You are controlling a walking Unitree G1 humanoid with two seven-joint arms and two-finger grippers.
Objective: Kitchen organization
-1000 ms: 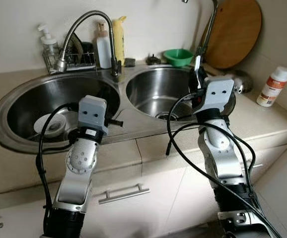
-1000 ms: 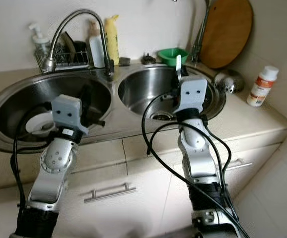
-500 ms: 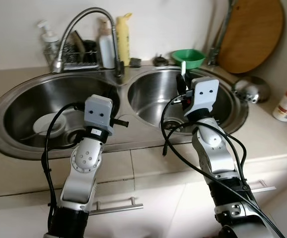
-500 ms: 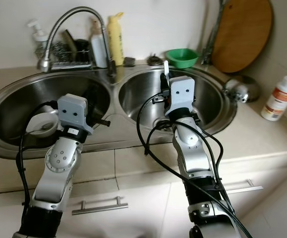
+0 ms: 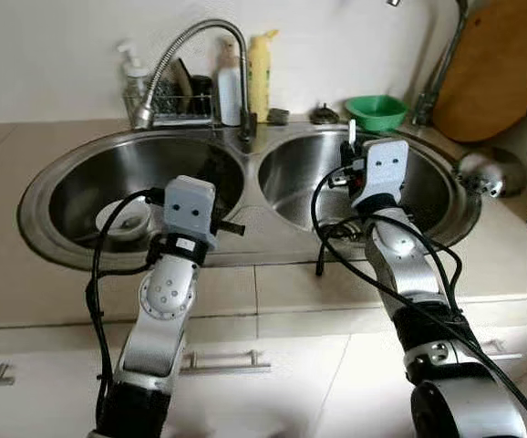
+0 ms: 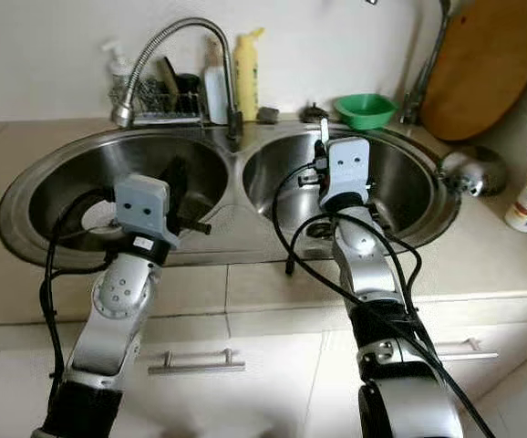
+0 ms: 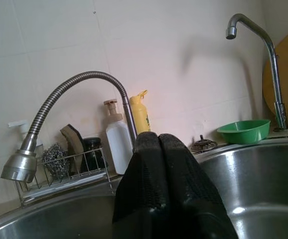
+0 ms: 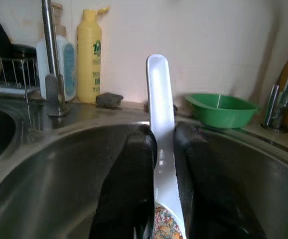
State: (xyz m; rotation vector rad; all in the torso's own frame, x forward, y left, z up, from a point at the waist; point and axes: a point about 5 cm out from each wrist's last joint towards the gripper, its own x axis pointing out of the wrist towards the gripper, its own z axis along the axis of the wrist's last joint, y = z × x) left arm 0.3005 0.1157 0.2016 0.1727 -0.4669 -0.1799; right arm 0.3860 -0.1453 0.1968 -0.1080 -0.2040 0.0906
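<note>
Right wrist view: right pincer (image 8: pixel 163 164) pinching white spoon (image 8: pixel 160 129) above right basin (image 5: pixel 446 187); left pincer (image 7: pixel 159 164) pressed together

We saw a brushed, shiny steel double sink (image 5: pixel 273 239), a ribbed metal hose faucet (image 7: pixel 69 92), a glossy white spoon handle (image 8: pixel 160 129) of ceramic or plastic, a smooth green plastic bowl (image 8: pixel 221 109), and matt wood on the round board (image 6: pixel 482 68) at upper right.

- Wall (image 5: pixel 63 55): pale, plain, behind sink.
- Countertop (image 5: pixel 26 292): beige tile, w/ steel double sink (image 5: pixel 245 246) set in.
- Cabinets (image 5: pixel 45 401) below: white fronts, metal bar handle (image 5: pixel 222 362).
- Light: soft, even.
</note>
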